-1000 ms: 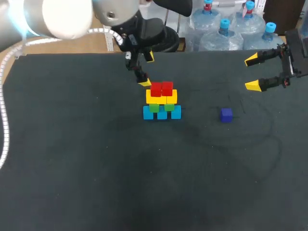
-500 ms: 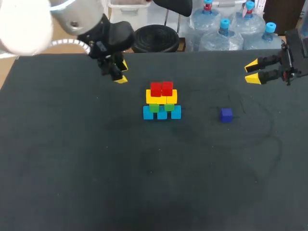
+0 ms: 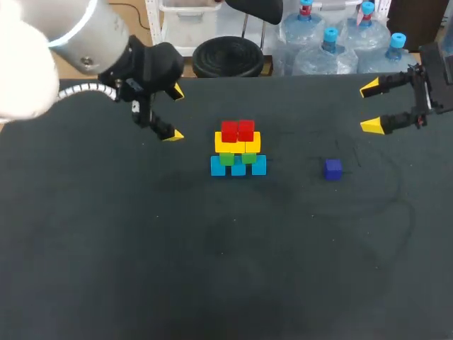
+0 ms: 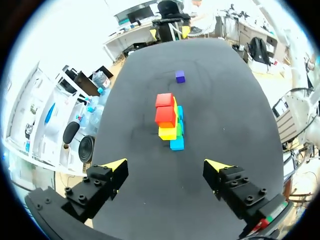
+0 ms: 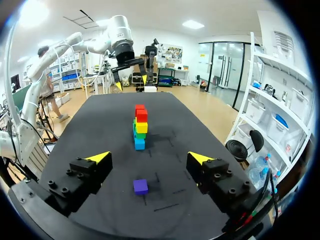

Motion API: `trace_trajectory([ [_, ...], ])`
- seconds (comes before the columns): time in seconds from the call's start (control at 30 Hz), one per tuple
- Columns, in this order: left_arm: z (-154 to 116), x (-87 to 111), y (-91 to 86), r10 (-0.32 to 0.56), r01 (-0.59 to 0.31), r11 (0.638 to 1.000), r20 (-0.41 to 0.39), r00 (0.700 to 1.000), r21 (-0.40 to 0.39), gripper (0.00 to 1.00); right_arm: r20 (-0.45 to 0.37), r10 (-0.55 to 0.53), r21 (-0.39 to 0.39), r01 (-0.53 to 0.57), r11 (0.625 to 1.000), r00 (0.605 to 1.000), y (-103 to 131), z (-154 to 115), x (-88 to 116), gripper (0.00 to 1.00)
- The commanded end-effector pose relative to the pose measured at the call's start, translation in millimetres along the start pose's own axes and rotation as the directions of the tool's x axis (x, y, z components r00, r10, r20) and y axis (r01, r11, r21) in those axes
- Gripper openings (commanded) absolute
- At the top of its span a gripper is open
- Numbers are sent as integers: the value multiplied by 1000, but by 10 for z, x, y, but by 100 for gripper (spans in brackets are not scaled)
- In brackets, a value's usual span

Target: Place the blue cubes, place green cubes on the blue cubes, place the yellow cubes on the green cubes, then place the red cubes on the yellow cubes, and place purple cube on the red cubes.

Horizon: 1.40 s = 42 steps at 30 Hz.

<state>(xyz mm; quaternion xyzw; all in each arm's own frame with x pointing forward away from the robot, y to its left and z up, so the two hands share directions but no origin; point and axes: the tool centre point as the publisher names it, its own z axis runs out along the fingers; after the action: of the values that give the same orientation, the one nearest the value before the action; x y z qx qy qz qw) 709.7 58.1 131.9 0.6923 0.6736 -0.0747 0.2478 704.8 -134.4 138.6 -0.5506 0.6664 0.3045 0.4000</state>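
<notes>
Stacking is nearly finished: the blue cubes point(image 3: 238, 168) sit in a row on the counter point(image 3: 212, 269), the green cubes point(image 3: 226, 159) rest on them, the yellow cubes point(image 3: 238, 143) on the green, and the red cubes point(image 3: 229, 132) form the top layer. Only the purple cube point(image 3: 333, 168) is left; it lies alone on the counter, off to the right of the tower and apart from it. Our left arm point(image 3: 92, 35) hangs to the tower's left with its jaws apart and empty. Our right arm point(image 3: 437, 81) is at the counter's far right edge, jaws also spread wide and holding nothing, the purple cube just ahead of them. We judge the last step, lifting that cube onto the red pair, falls to the right arm.
</notes>
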Motion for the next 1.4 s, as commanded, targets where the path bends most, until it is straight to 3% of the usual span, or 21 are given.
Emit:
trace_trajectory([
  [0.03,40,68,-70,-1,2,1000,70,998,-13,96,1,-1,0,1,1000,1000,-1,6,2,100],
  [0.07,47,67,-72,-2,3,1000,72,997,-16,82,1,-1,0,1,1000,1000,-1,6,2,100],
  [0.1,52,66,-72,-5,6,1000,75,997,-18,38,1,-1,0,1,1000,1000,-1,6,2,100],
  [0.13,64,63,-70,-5,7,1000,74,997,-16,16,1,-1,0,1,1000,1000,-1,6,2,100],
  [0.2,77,62,-68,-11,12,1000,75,997,-11,0,1,-1,0,1,1000,1000,-1,6,2,100],
  [0.57,222,42,-72,18,-22,999,100,995,33,0,1,-1,0,1,1000,1000,-1,6,2,100],
  [1.4,478,-242,-152,51,-66,992,147,988,105,0,1,-1,0,1,1000,1000,-1,6,2,100],
])
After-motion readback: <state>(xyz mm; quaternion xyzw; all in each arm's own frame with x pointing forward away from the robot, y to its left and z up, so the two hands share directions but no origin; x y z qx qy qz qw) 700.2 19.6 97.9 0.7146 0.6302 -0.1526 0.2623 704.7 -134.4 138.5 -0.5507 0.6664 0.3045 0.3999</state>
